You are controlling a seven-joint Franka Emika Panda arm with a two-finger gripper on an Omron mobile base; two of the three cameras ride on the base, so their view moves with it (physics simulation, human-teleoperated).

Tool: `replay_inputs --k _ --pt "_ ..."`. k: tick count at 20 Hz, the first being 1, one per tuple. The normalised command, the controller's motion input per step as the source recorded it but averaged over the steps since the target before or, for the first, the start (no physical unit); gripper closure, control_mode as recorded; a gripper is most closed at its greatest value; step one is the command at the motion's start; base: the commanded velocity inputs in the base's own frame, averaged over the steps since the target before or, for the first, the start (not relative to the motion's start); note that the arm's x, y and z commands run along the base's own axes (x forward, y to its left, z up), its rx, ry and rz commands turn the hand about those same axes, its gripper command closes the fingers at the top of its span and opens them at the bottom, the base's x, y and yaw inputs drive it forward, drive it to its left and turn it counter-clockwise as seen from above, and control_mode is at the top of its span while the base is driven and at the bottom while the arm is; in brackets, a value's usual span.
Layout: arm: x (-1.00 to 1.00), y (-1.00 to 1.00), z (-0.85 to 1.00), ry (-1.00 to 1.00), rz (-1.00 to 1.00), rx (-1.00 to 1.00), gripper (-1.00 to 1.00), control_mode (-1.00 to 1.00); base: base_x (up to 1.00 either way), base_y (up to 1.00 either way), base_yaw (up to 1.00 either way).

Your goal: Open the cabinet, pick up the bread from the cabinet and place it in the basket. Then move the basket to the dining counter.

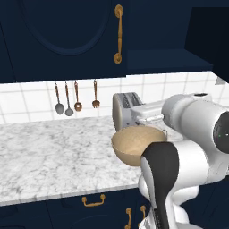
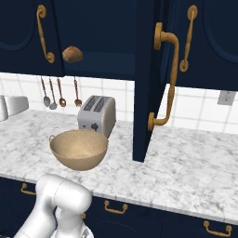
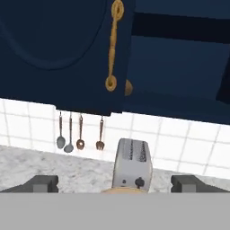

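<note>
The navy cabinet [image 2: 102, 32] stands with one door [image 2: 143, 93] swung out edge-on, its brass handle [image 2: 167, 79] facing the room. The bread [image 2: 72, 54], a small brown roll, lies on the bottom shelf at the left of the opening; in the hand view it peeks out as a sliver [image 3: 129, 87] behind the closed door's edge. The tan woven basket [image 2: 79, 148] [image 1: 134, 144] sits empty on the marble counter in front of the toaster. My gripper [image 3: 116, 185] is open and holds nothing, in the air short of the basket and facing the toaster. The dining counter is out of view.
A silver toaster [image 2: 97, 114] [image 3: 133, 166] stands against the tiled wall behind the basket. Several utensils [image 1: 74, 100] hang on the wall to its left. The closed left door [image 1: 67, 31] carries a long brass handle [image 1: 118, 33]. Brass-handled drawers [image 2: 114, 208] run below the counter.
</note>
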Motion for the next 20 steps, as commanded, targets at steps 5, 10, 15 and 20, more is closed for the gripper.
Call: replay_inputs --k 5,10,15,20 --pt "-0.03 0.09 0.28 -0.2 -0.01 0.32 -1.0 -1.0 0.0 0.0 0.0" --pt "0.01 0.08 0.64 -0.22 0.01 0.05 -1.0 -1.0 0.0 0.0 0.0" --pt "0.0 0.0 0.67 -0.06 -0.01 0.0 -1.0 -1.0 0.0 0.0 0.0" --pt "0.05 0.0 0.37 0.0 -0.04 -0.05 -1.0 -1.0 0.0 0.0 0.0"
